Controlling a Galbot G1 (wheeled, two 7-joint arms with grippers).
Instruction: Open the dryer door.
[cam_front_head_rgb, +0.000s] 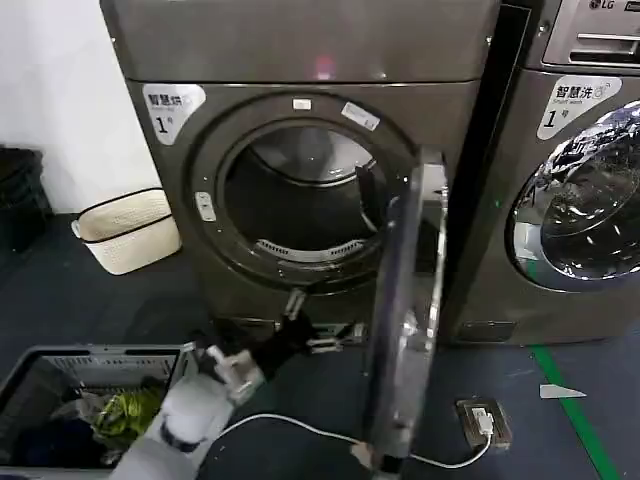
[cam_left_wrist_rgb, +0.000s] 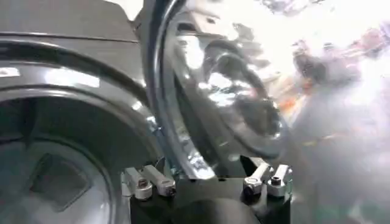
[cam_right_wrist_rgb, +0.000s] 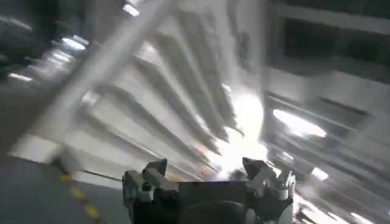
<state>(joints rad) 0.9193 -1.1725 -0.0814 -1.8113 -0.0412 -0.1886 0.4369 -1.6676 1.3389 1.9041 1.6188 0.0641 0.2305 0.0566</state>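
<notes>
Head view. The dryer door (cam_front_head_rgb: 405, 310) stood swung out from the front of the dark grey-bronze dryer (cam_front_head_rgb: 300, 60), hinged at the right of the opening and seen nearly edge-on, its chrome ring running from beside the drum mouth down toward the floor. The drum (cam_front_head_rgb: 305, 195) lay open to view behind it. The left gripper (cam_front_head_rgb: 325, 325) reached low in front of the dryer, under the drum mouth and just beside the door's lower edge; whether it touched the door could not be told. Its fingers stood apart with nothing between them. A basket (cam_front_head_rgb: 60, 365) of laundry sat at the lower left, a cream bag (cam_front_head_rgb: 125, 230) stood against the wall, and a white cable (cam_front_head_rgb: 300, 430) ran across the dark floor to a socket (cam_front_head_rgb: 485, 422). The LG machine (cam_front_head_rgb: 580, 170) stood to the right, its door closed.

Left wrist view. The left gripper's fingers (cam_left_wrist_rgb: 149, 181) were spread to either side of the door's chrome rim (cam_left_wrist_rgb: 183, 137), with the drum mouth beside it.

Right wrist view. The right gripper (cam_right_wrist_rgb: 210, 176) was held against blurred pale beams and lights, its fingers spread wide and empty.
</notes>
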